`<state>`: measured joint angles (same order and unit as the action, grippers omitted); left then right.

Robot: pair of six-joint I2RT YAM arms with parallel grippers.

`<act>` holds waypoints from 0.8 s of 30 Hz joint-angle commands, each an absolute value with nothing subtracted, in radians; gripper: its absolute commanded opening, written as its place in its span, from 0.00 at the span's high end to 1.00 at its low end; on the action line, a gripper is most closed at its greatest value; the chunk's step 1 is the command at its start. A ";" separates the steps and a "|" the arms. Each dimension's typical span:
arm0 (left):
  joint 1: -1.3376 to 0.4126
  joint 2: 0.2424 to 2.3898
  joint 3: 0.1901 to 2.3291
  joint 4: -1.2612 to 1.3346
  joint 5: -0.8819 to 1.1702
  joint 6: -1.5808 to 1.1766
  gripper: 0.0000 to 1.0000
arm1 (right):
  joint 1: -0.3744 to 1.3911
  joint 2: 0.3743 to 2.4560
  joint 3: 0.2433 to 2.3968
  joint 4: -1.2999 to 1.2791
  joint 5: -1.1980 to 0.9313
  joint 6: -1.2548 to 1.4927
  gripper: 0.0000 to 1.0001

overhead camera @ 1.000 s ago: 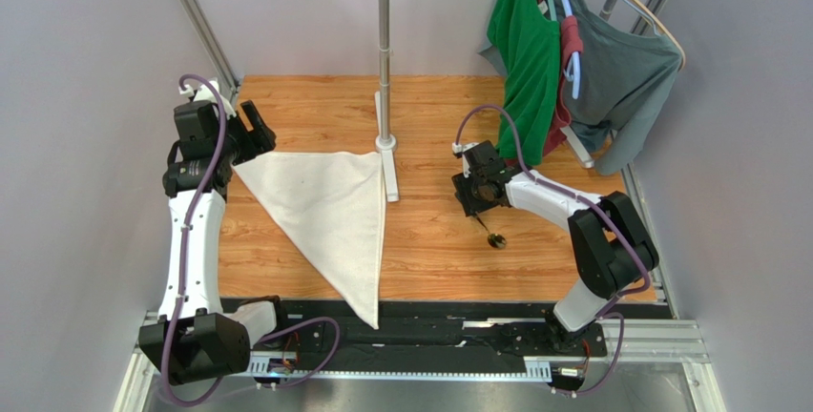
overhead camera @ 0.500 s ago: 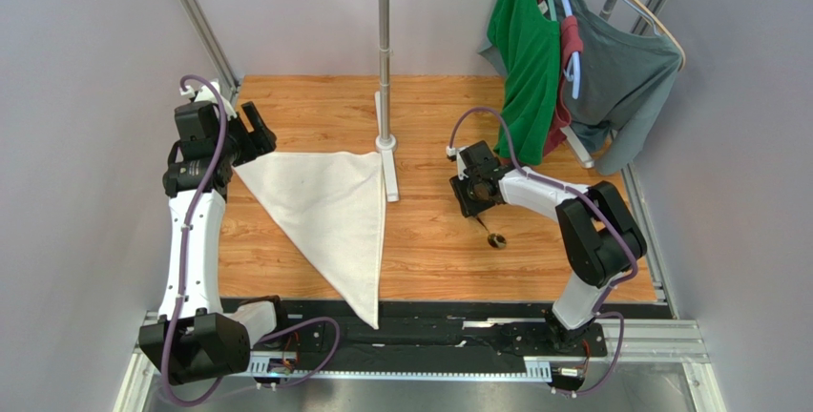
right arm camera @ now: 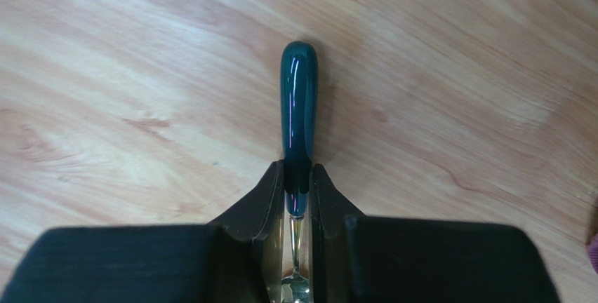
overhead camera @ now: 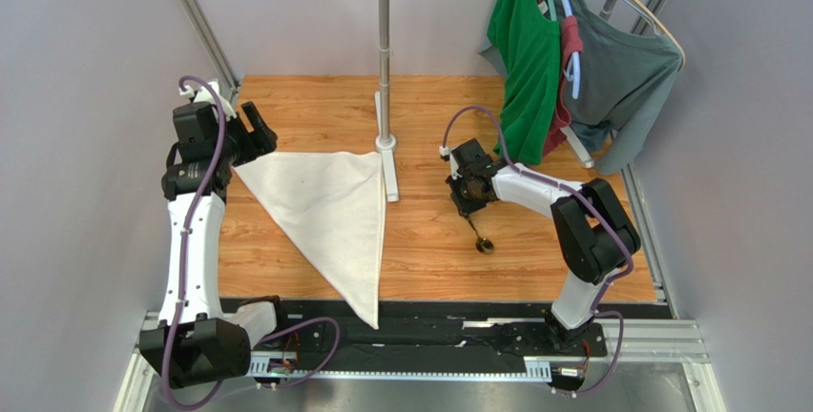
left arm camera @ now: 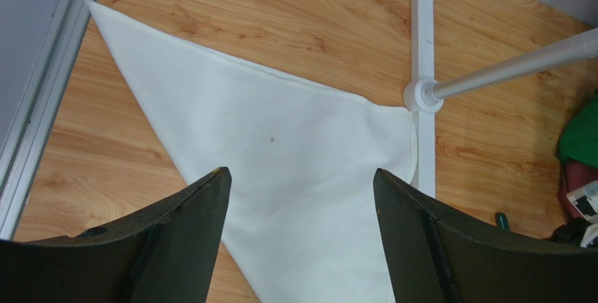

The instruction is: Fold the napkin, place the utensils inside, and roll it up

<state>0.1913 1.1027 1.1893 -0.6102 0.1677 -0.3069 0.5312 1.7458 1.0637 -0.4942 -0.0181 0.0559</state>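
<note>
My right gripper is clamped on the spoon partway along its handle. The dark tip pokes out past my fingertips and the brassy bowl trails behind. Against a second ago, I have carried the spoon a little to the left, so it is now closer to the napkin, though bare wood still lies between them. I cannot tell whether the spoon is lifted or sliding on the table.

The napkin lies folded into a triangle on the left half, so I judge the fold done and the placing under way. My left gripper hangs with jaws apart over the napkin's far left part, holding nothing.

The napkin's right edge runs just beside the foot of the pole stand, so my path should pass on the near side of that foot. The napkin's near point reaches the table's front edge. The green shirt hangs off to my right.
</note>
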 commanded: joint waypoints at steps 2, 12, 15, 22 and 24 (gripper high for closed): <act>0.192 1.065 1.184 -0.591 0.193 -0.314 0.17 | 0.638 1.732 1.225 -0.543 -0.055 0.098 1.00; 0.193 0.974 1.155 -0.641 0.002 -0.363 0.17 | 0.893 2.064 1.797 -0.568 -0.189 0.222 1.00; 0.193 0.931 1.140 -0.634 -0.081 -0.382 0.16 | 0.952 2.227 2.028 -0.594 -0.190 0.245 1.00; 0.193 0.922 1.132 -0.629 -0.055 -0.396 0.16 | 1.014 2.457 2.290 -0.555 -0.227 0.363 1.00; 0.193 0.923 1.123 -0.624 -0.026 -0.406 0.16 | 1.025 2.477 2.305 -0.519 -0.227 0.373 1.00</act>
<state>0.1913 0.9237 1.1378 -0.6365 -0.0574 -0.3756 1.0149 2.4493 2.2173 -0.5835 -0.2028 0.2985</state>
